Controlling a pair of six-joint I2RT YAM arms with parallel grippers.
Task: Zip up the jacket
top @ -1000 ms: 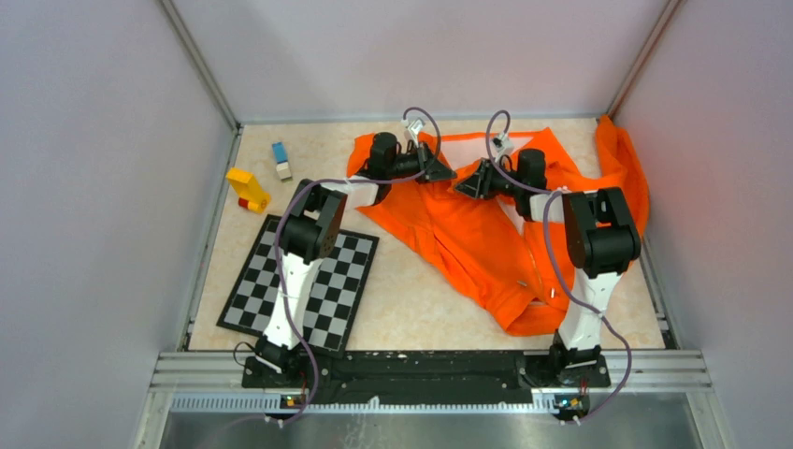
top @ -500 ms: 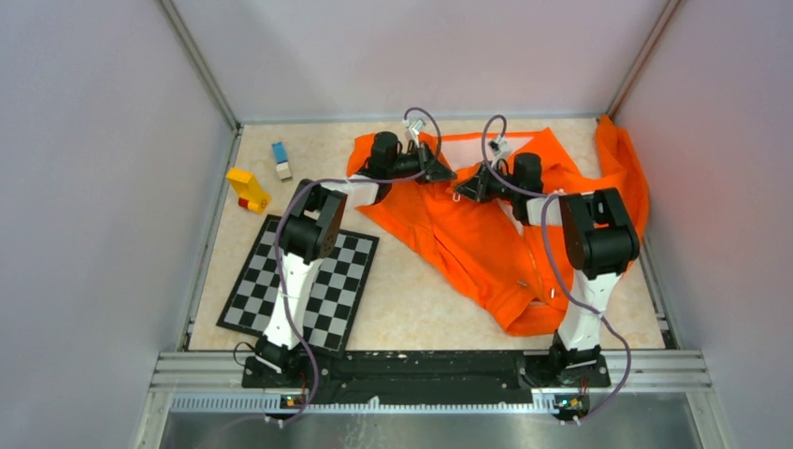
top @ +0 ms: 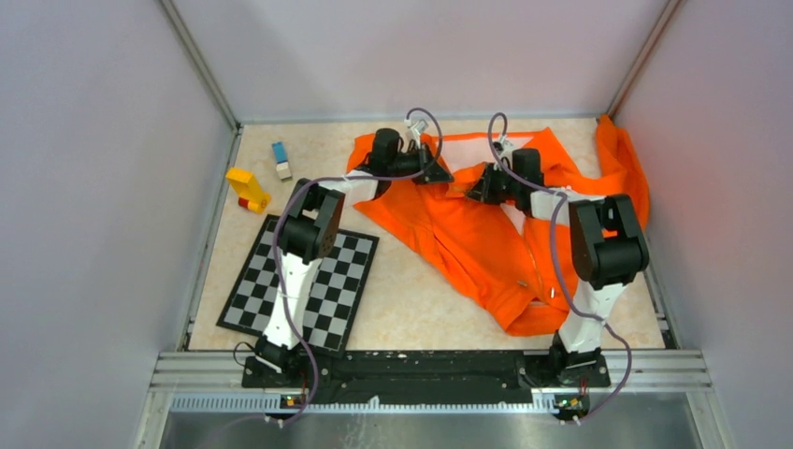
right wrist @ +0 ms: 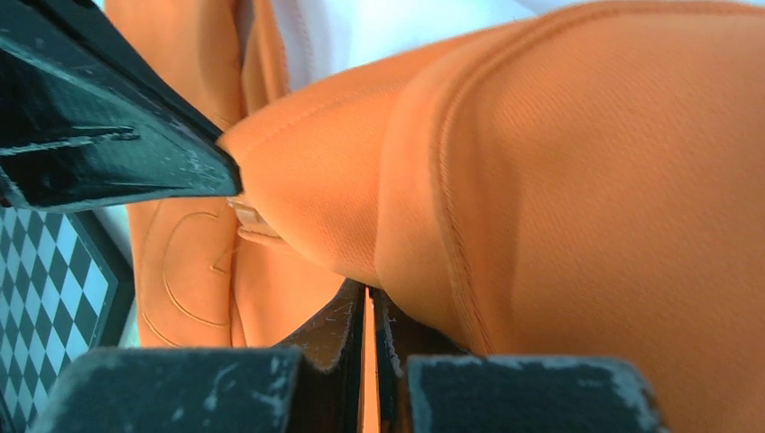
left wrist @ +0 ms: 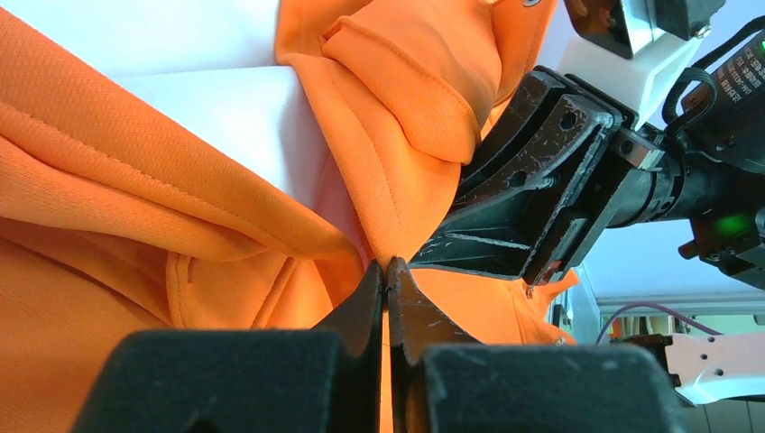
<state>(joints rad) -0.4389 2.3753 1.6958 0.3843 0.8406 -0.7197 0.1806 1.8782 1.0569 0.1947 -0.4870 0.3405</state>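
The bright orange jacket lies spread over the right half of the table, its pale lining showing at the far end. My left gripper is shut on an orange fabric edge near the collar; its wrist view shows the fabric pinched between the fingers. My right gripper faces it, a short gap away, and is shut on another fold of the jacket; its wrist view shows fabric between the jaws. A small pale zipper part sits beside the left gripper's finger.
A black-and-white checkerboard lies at the front left. A yellow block and a small blue-and-white block sit at the far left. One orange sleeve climbs the right wall. Bare tabletop shows between the checkerboard and the jacket.
My right arm has shifted slightly right and to the front, its gripper drawing a little away from the left one. The left gripper has barely moved. The left stays shut on the jacket; the right has now closed on it.
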